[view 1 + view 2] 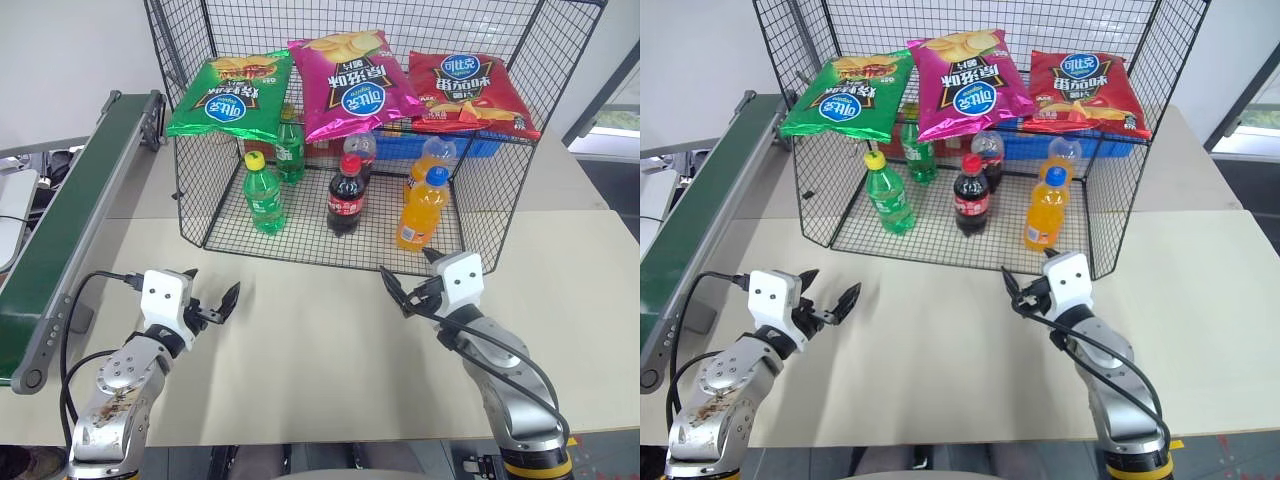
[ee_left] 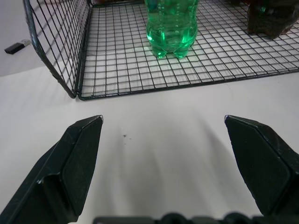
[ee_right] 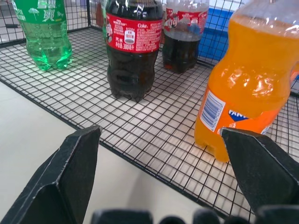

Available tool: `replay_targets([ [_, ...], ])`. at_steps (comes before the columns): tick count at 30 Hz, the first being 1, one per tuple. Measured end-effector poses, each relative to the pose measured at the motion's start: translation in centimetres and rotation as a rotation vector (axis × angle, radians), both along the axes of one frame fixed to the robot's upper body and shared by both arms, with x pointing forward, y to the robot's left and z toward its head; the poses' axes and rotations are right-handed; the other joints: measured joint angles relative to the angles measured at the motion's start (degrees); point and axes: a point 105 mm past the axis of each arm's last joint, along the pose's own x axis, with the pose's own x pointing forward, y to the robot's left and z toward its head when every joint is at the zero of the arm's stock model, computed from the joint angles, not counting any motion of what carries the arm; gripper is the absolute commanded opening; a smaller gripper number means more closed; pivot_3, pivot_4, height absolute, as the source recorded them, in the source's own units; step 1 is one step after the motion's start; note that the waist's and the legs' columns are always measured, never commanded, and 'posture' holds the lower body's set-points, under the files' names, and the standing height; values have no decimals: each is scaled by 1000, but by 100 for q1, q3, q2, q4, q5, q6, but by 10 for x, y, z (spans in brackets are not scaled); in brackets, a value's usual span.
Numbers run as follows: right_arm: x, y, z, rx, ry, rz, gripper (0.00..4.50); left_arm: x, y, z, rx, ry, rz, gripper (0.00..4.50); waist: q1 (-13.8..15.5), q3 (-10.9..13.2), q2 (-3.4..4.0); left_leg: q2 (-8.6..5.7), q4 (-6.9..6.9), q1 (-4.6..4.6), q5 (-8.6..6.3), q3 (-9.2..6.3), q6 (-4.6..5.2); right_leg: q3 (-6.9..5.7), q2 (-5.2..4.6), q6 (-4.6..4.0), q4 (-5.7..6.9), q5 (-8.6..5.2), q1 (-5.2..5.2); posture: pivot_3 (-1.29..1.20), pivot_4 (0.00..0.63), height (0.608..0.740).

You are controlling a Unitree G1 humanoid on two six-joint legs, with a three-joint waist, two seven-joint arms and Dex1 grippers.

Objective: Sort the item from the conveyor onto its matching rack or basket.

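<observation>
pink chip bag (image 1: 352, 82) lies on rack (image 1: 190, 200) top, sorted | left end effector (image 1: 212, 298), right end effector (image 1: 412, 289): both open, empty, free over surface (image 1: 300, 340)

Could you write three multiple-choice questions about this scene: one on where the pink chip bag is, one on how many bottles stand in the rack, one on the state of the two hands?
1. Where does the pink chip bag lie?
A. on the belt
B. on the rack's upper shelf, between the green bag and the red bag
C. on the table

2. How many bottles stand on the rack's lower floor?
A. three
B. nine
C. six

3. How are the left hand and the right hand?
A. both open and empty
B. both shut
C. one holds a bottle

Answers: 1 B, the green bag and the red bag flank it. 2 C, two green, two cola, two orange. 3 A, fingers apart over the bare table.
</observation>
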Motion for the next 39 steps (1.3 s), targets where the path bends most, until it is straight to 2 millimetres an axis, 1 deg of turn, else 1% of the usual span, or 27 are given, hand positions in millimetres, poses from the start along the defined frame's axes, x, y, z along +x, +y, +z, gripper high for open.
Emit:
replay_targets([
  [23,0,-1,1,-12,-3,10,4500,-1,0,1,5,1,-16,4446,-1,-1,-1,-1,2,8,0,3,0,0,0,0,15,0,0,0,150,740],
  [30,3,0,7,-13,-22,15,4500,-2,3,2,6,-1,-8,4446,-1,-1,-1,-2,3,10,0,3,0,0,2,0,21,0,0,0,150,740],
  [39,3,1,7,-10,-24,13,4500,-2,3,1,8,11,-17,4446,-1,-1,-1,-3,5,12,0,3,0,0,1,0,25,0,0,0,150,740],
])
